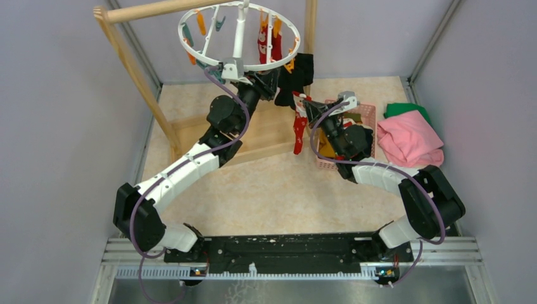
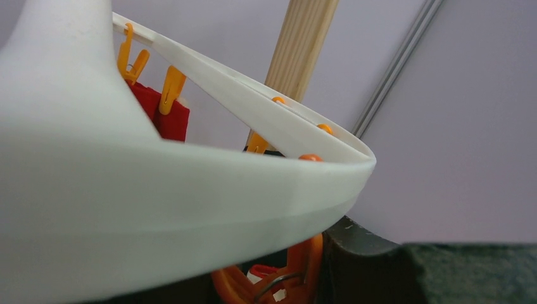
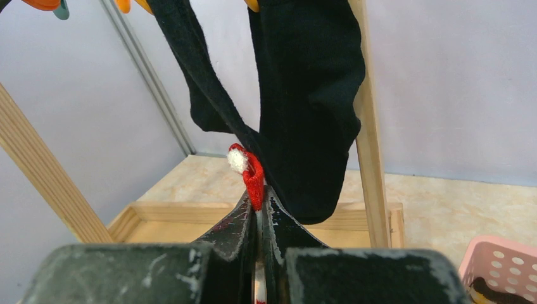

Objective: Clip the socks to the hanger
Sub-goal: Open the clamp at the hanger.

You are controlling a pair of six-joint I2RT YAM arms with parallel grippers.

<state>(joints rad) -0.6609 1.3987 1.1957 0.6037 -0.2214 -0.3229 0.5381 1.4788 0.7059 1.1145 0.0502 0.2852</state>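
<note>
At upper centre of the top view, the hanger (image 1: 240, 38) hangs from the wooden rack (image 1: 130, 69), with a red sock (image 1: 269, 43) and a black sock (image 1: 299, 76) clipped at its right rim. The left gripper (image 1: 271, 81) sits under that rim, close to an orange clip (image 2: 278, 282); it seems to grasp something. Right of centre, the right gripper (image 3: 259, 202) is clenched on a red-and-white sock (image 1: 299, 130), which dangles left of the pink basket (image 1: 364, 114).

Blurred and close, the hanger ring (image 2: 158, 209) fills the left wrist view; an orange clip (image 2: 297, 272) below it is cut by the bottom edge. In the right wrist view the black sock (image 3: 310, 95) runs off the top, and the red sock (image 3: 253, 177) mostly hides inside the right claw (image 3: 259, 206).
</note>
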